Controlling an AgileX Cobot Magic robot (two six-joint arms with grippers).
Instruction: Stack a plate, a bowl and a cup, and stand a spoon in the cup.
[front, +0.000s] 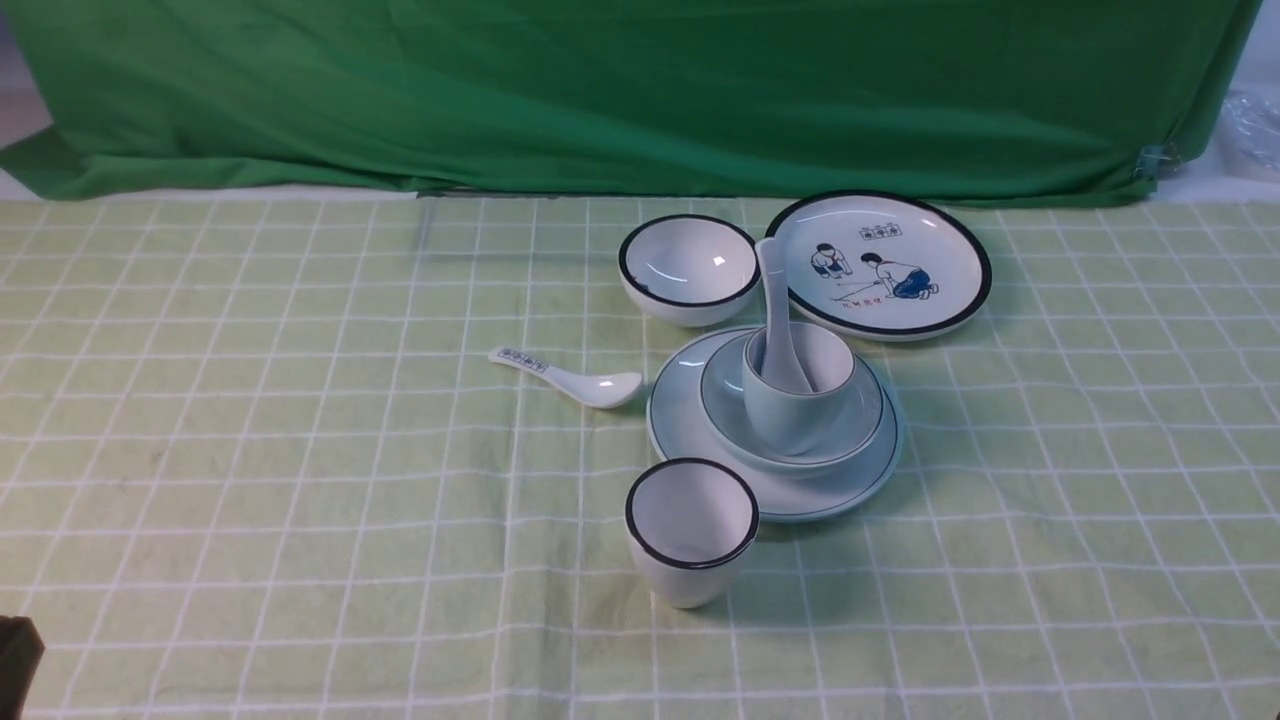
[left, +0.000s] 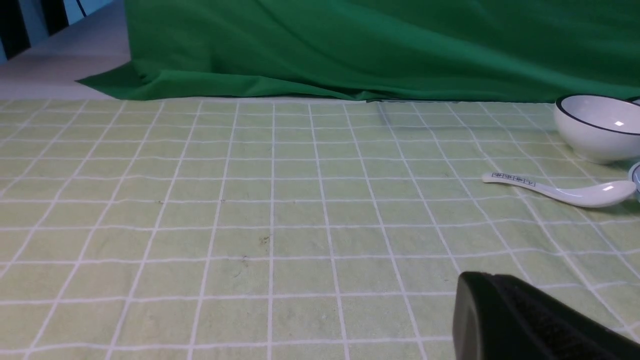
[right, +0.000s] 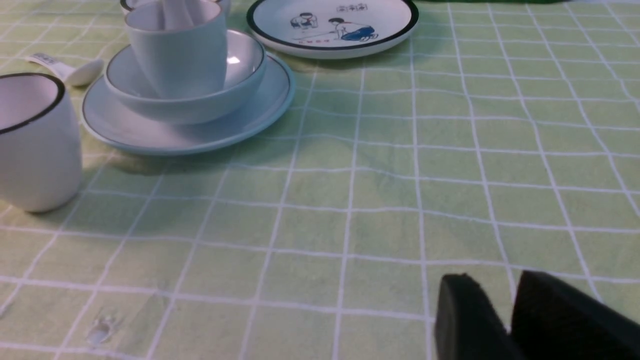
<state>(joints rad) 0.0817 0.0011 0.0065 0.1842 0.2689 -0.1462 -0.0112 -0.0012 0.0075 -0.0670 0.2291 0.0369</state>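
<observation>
Stack finished on the green checked cloth
The spoon (front: 778, 320) stands in the cup (front: 797, 400), cup in the bowl (front: 860, 425), bowl on the plate (front: 680, 425); left gripper (left: 540, 320) closed and empty, right gripper's (right: 505, 320) fingers slightly parted, holding nothing

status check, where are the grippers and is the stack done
Left gripper shut, empty, clear of dishes. Right gripper empty, fingers slightly apart, back from the stack. Cup in bowl on plate, spoon standing in cup. Nothing in the way.
</observation>
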